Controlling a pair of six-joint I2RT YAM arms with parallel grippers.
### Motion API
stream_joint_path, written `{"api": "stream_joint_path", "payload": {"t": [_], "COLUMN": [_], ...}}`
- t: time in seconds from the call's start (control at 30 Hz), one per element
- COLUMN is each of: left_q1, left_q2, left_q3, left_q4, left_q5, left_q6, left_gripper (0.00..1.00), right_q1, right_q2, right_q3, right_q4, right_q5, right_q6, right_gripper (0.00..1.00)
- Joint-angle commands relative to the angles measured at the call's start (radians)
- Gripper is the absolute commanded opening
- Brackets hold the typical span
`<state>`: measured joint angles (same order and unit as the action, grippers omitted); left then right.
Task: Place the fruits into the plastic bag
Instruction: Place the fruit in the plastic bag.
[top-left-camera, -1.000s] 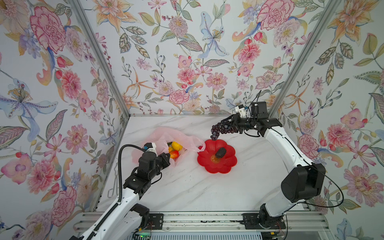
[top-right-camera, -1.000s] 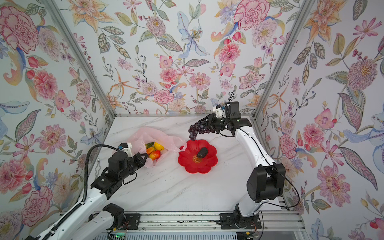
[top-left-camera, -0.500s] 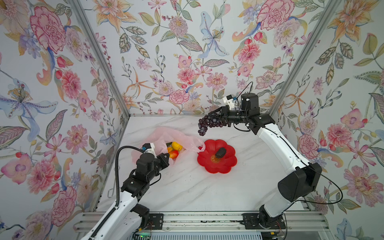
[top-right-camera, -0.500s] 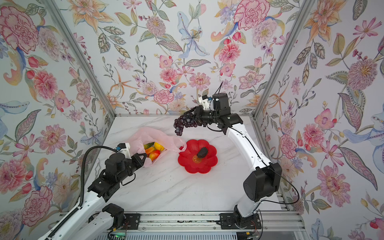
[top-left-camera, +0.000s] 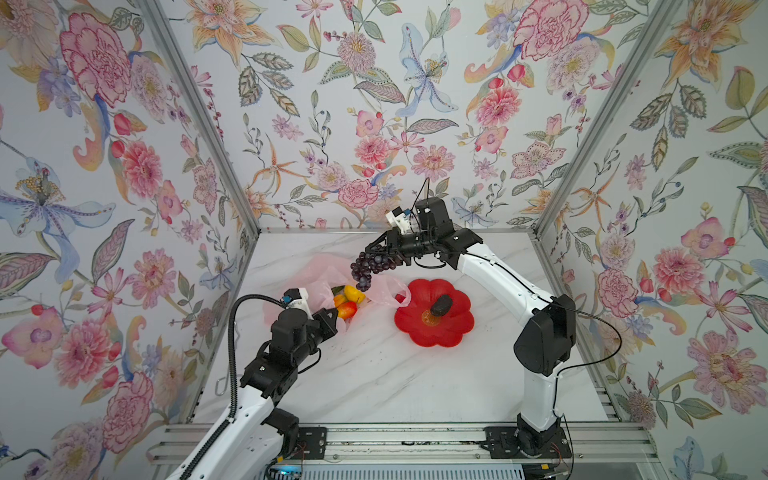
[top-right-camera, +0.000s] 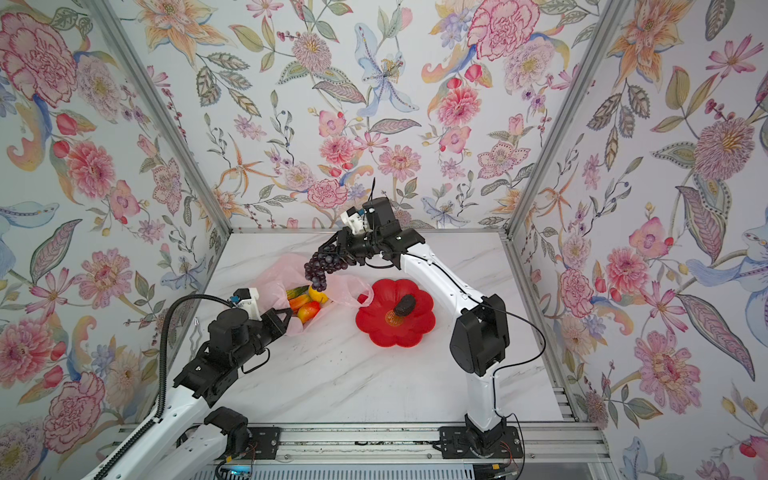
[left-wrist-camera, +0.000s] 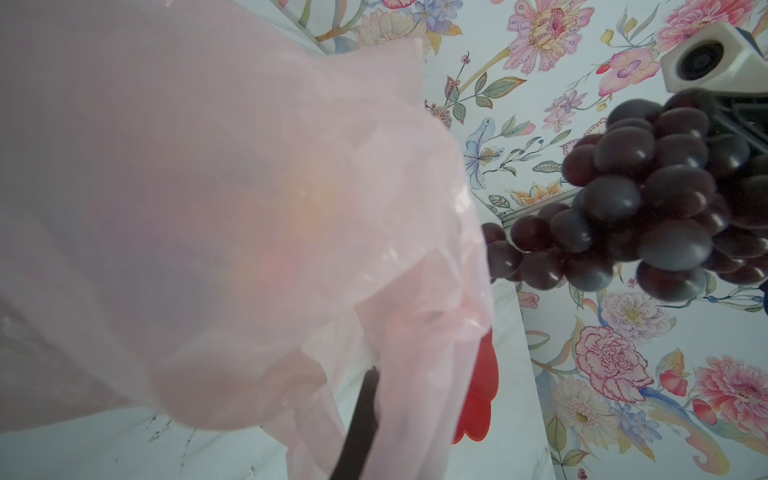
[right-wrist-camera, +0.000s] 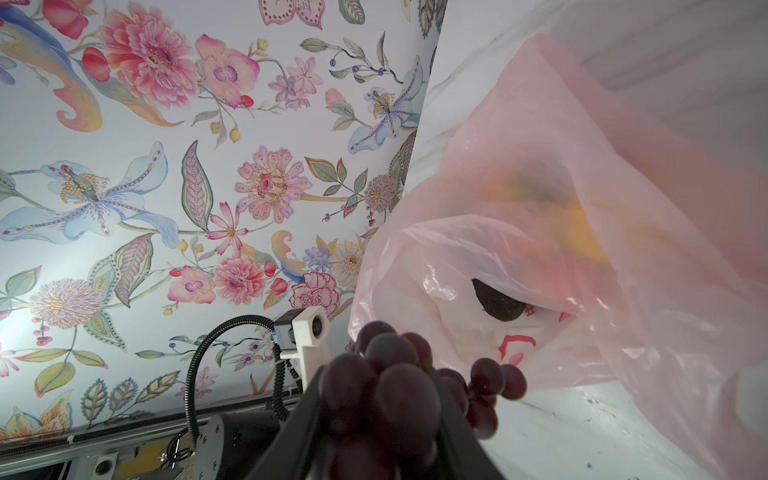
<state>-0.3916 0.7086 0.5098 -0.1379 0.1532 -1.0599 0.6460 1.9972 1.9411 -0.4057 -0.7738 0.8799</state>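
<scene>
Right gripper (top-left-camera: 375, 254) is clamped on the purple grape bunch (top-left-camera: 368, 268), jaws part-closed around its top; the grapes dangle just above the open mouth of the pink plastic bag (top-left-camera: 322, 272), centre frame. Left gripper (top-left-camera: 332, 323), pinched tight on the bag's near rim, sits lower left. Yellow, orange and red fruits (top-left-camera: 348, 302) lie inside.

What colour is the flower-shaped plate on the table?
Bright red with a gold centre. The plate shows best in a top view.
</scene>
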Motion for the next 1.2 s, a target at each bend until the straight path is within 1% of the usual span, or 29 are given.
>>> {"api": "stream_joint_path", "payload": {"t": [0.0,0.33,0.47,0.63,0.9,1.17], "left_q1": [0.010,0.011,0.011,0.011,0.011,0.015], "left_q2": [0.000,0.000,0.012,0.040,0.087,0.097], "left_q3": [0.010,0.018,0.021,0.028,0.044,0.057], "left_q4": [-0.005,0.004,0.016,0.053,0.107,0.148], "left_q5": [0.009,0.013,0.014,0.022,0.029,0.008], "left_q6": [0.005,0.000,-0.005,-0.018,-0.037,-0.072], "left_gripper": [0.00,0.00,0.00,0.00,0.00,0.00], "right_q1": [0.038,0.087,0.099,0.114,0.159,0.206], "right_q2": [0.053,0.156,0.177,0.202,0.293,0.305], "right_q3": [0.041,0.062,0.077,0.085,0.210,0.187], "right_q4": [0.013,-0.024,-0.078,-0.102,-0.167,-0.167], "right_q5": [0.002,0.028,0.070,0.111,0.173,0.242], "right_q6": [-0.006,-0.062,-0.116,-0.140,-0.183,-0.217], "right_gripper": [0.35,0.35,0.35,0.35,0.34,0.34]}}
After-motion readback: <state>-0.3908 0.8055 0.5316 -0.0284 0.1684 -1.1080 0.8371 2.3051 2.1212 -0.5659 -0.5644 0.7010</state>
